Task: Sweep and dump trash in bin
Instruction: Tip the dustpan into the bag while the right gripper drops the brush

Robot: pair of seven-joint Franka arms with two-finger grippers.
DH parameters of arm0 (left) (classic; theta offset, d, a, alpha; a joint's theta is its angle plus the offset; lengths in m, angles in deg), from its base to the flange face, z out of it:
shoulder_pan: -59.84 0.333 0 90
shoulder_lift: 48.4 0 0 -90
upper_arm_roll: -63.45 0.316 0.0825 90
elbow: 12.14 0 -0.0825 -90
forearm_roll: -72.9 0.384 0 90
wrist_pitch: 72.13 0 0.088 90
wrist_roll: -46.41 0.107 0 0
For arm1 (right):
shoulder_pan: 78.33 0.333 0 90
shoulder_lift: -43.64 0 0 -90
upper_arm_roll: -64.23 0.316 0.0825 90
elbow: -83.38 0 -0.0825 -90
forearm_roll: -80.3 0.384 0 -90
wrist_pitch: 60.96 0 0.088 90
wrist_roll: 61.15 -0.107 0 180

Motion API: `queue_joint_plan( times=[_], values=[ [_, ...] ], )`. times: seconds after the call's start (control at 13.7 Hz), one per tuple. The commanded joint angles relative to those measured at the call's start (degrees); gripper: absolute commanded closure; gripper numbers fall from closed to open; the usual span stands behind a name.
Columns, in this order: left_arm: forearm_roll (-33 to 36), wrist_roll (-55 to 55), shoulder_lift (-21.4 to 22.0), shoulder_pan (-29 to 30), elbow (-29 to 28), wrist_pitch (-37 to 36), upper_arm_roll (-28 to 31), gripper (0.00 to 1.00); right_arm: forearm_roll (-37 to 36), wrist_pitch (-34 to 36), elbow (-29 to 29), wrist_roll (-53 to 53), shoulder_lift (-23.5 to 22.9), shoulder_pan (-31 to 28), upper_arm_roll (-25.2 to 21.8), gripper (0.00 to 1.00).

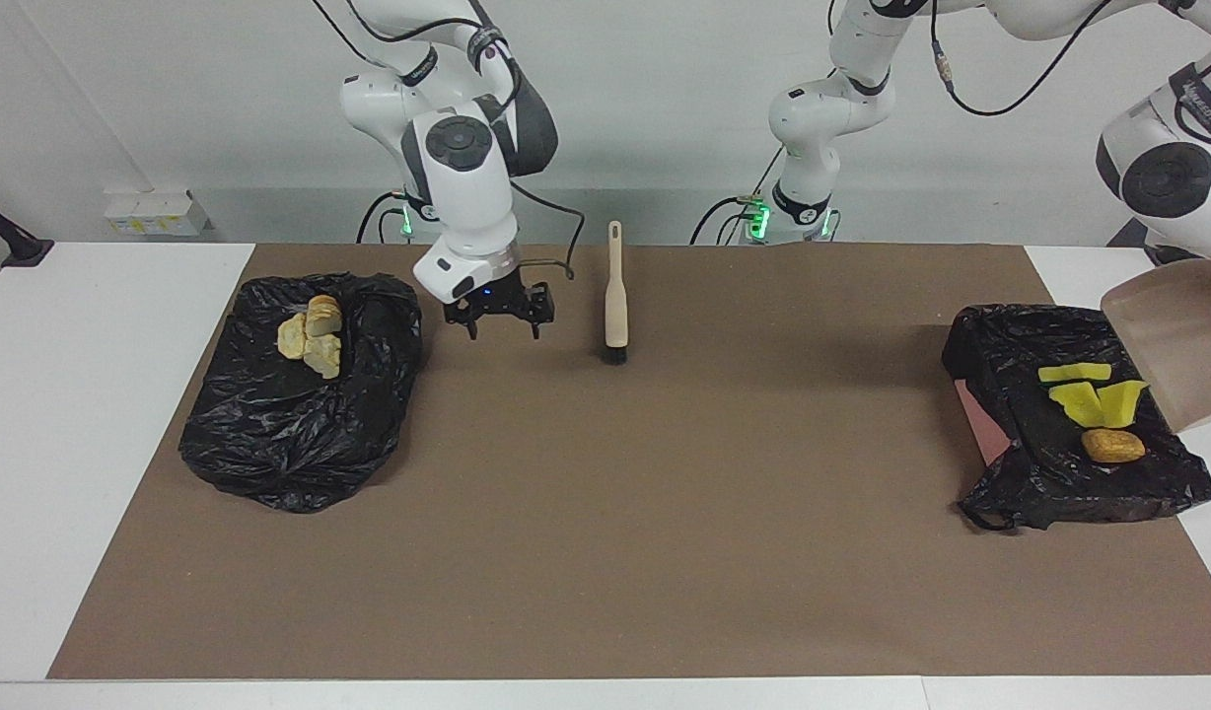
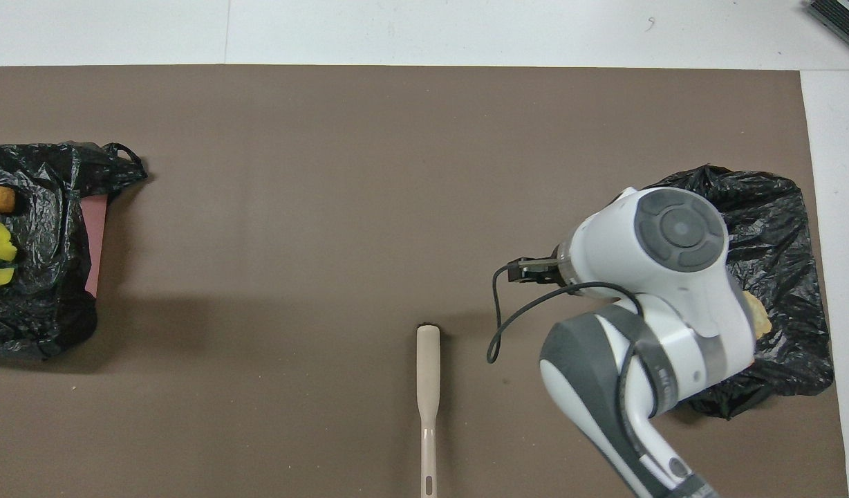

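The tilted dustpan is seen only facing (left gripper unseen, clamped); right gripper, spread, hangs at the brush's nine o'clock.

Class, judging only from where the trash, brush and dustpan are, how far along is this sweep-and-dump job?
Done: three yellow sponge bits and one bread piece lie on the black bag at the left arm's end; three more bread pieces sit on the other bag. The brush lies released. In hand: the dustpan, tipped over the bag. Left: setting it down; the open right gripper hangs empty.
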Motion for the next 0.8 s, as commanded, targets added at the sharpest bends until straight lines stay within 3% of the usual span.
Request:
queue_joint_plan(
  times=[0.0, 0.15, 0.36, 0.73],
  values=[
    [2.18, -4.12, 3.09, -2.68, -2.62, -4.27, 0.51, 1.00, -2.48, -0.23, 5.10, 2.50, -1.42, -0.25, -4.89, 0.00],
    [-0.26, -4.21, 3.80, -3.56, -2.36, -4.45, 0.33, 1.00, -2.48, 0.47, 6.86, 6.09, -1.07, -0.25, -8.33, 0.00],
    [-12.64, -5.86, 4.94, -4.97, -1.31, -6.99, 0.33, 1.00, -2.57, 3.19, 8.27, 10.40, 1.21, -0.34, -12.03, 0.00],
    [-29.96, -24.83, 5.73, -11.47, 0.09, -18.59, -1.08, 1.00, -2.48, 17.06, 15.46, 17.70, 4.91, -0.51, -16.07, 0.00]
  ],
)
